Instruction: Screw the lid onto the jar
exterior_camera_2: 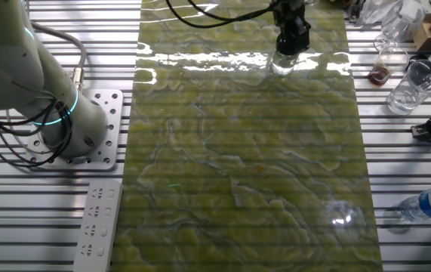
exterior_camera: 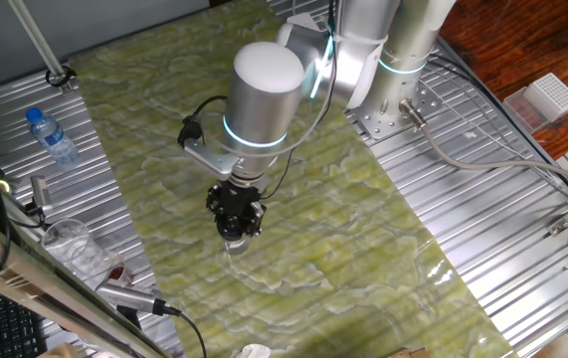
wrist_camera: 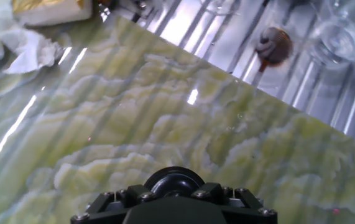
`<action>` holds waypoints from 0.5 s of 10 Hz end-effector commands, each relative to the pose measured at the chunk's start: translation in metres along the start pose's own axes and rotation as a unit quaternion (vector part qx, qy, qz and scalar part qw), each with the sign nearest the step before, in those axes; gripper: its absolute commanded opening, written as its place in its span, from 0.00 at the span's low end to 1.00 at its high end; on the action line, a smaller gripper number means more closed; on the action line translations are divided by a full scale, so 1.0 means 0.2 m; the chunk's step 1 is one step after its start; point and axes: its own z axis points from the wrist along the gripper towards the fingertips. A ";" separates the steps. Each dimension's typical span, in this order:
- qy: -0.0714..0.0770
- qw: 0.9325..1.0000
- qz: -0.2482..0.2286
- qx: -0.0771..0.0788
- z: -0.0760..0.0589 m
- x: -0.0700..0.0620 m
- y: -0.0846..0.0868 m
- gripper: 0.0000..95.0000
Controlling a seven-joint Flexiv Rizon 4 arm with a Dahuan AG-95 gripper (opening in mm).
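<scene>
Lid [wrist_camera: 172, 180] directly beneath tool [exterior_camera: 237, 227], atop jar [exterior_camera_2: 282, 63].

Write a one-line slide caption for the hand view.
Hand view: the tool sits over the black lid above the green marbled mat.

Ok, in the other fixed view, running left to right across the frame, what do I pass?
Robot arm base → white power strip → pincer over the jar → brown-stained small glass → clear plastic cup → blue-capped water bottle.
</scene>
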 end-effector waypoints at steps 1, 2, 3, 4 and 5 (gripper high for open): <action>-0.003 0.999 0.039 -0.001 0.01 0.00 0.00 0.60; -0.004 0.999 0.053 -0.005 0.01 0.00 0.00 0.60; -0.008 0.997 0.077 -0.014 0.01 0.00 0.00 0.60; -0.007 0.996 0.083 -0.014 0.01 0.00 0.00 0.60; -0.005 0.996 0.084 -0.008 0.01 0.00 0.00 0.60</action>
